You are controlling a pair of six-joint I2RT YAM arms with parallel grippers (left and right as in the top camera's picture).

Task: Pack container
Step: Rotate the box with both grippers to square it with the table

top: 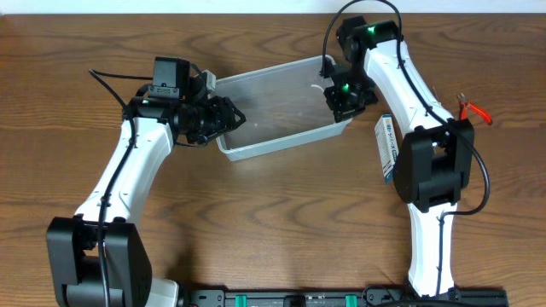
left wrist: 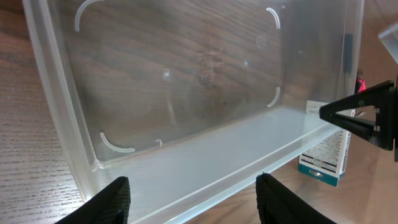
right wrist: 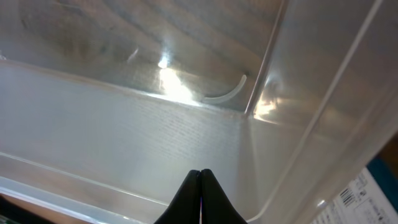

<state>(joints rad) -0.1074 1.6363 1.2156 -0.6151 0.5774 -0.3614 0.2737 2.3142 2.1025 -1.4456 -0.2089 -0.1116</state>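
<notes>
Translucent plastic container (top: pixel 273 107), rounded corners (woodgrain table (top: pixel 256 213))

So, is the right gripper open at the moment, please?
No, the right gripper is closed, its two black tips pressed together with no gap.

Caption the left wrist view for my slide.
Open left hand facing the clear plastic container, a blue-and-white box beyond its wall.

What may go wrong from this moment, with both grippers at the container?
The left gripper is open at the near wall of the container; closing off-centre may tilt or slide it. The right gripper, shut at the opposite corner, may push the container toward the blue-and-white box beside it.
</notes>
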